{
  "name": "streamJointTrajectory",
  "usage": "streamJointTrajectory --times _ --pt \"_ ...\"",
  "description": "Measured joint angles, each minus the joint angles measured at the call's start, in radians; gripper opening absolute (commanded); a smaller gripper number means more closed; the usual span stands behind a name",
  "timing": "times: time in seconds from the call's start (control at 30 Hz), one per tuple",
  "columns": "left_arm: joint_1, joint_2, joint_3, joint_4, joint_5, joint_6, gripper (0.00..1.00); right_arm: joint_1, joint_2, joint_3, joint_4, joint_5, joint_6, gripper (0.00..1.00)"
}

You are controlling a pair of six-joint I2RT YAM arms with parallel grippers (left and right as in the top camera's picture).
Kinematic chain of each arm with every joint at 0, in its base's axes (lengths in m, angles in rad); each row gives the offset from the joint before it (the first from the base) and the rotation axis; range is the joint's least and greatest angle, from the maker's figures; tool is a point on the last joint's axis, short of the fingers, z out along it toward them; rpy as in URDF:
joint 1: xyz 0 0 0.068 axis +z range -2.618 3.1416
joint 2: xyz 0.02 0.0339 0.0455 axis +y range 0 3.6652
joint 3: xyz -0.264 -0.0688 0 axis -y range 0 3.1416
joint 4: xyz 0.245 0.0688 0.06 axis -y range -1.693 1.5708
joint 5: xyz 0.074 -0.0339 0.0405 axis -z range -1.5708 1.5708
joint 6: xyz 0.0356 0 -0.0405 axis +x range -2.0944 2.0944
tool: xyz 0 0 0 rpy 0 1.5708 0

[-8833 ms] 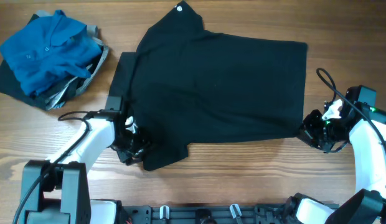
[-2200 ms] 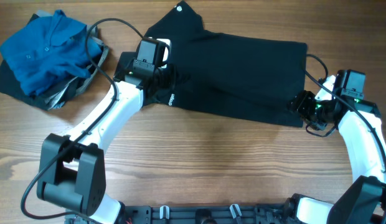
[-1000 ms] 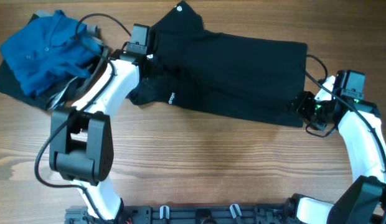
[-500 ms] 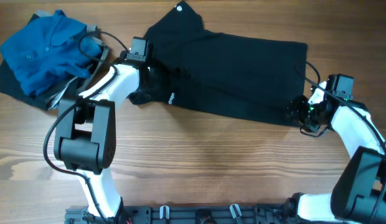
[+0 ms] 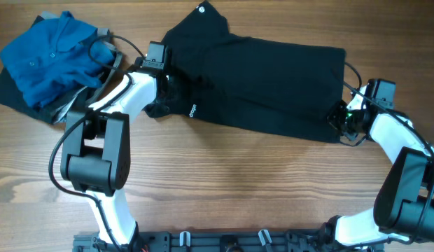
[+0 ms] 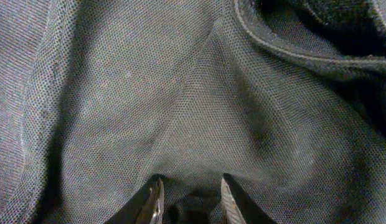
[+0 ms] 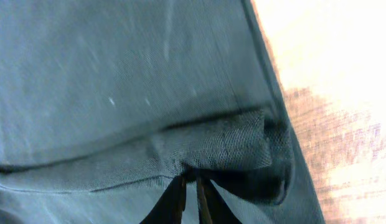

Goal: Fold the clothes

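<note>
A black shirt (image 5: 266, 77) lies folded across the back of the table, its lower half doubled up over itself. My left gripper (image 5: 176, 87) rests on the shirt's bunched left end by the sleeve. In the left wrist view its jaws (image 6: 192, 202) stand apart, pressed onto the black fabric (image 6: 180, 93) with nothing pinched. My right gripper (image 5: 341, 117) is at the shirt's lower right corner. In the right wrist view it (image 7: 190, 186) is slightly open at a fold of the fabric (image 7: 118, 81) at the hem, holding nothing.
A pile of clothes topped by a blue polo shirt (image 5: 52, 59) sits at the back left corner, close to my left arm. Bare wooden table (image 5: 238, 182) stretches in front of the black shirt, and it also shows beside the hem in the right wrist view (image 7: 330, 62).
The shirt's lower half has been folded up over the upper half. My left gripper moved to the shirt's left end and holds still. My right gripper has shifted toward the back of the table, having let go of the corner.
</note>
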Motion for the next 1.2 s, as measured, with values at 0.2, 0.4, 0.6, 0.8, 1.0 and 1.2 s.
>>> streamJointTrajectory --times 0.2,0.4,0.6,0.8,1.0,1.2 --pt "0.000 0.000 0.000 0.000 0.000 0.000 0.31 0.000 0.000 0.009 0.115 0.004 0.013 0.04" --pt "0.000 0.000 0.001 0.000 0.003 0.000 0.38 0.000 0.000 0.018 0.359 0.011 0.021 0.23" --pt "-0.003 0.000 0.004 0.003 0.022 -0.008 0.59 0.000 0.000 0.028 0.101 -0.037 -0.048 0.49" --pt "0.000 0.000 0.013 -0.042 0.018 -0.006 0.63 0.000 -0.002 0.030 -0.247 0.057 -0.046 0.60" --pt "0.058 0.000 0.032 -0.145 0.019 -0.007 0.65 0.002 -0.003 0.035 -0.283 0.107 -0.019 0.61" --pt "0.152 -0.006 0.039 -0.249 0.061 -0.007 0.69 0.003 -0.003 0.037 -0.306 0.123 -0.007 0.73"
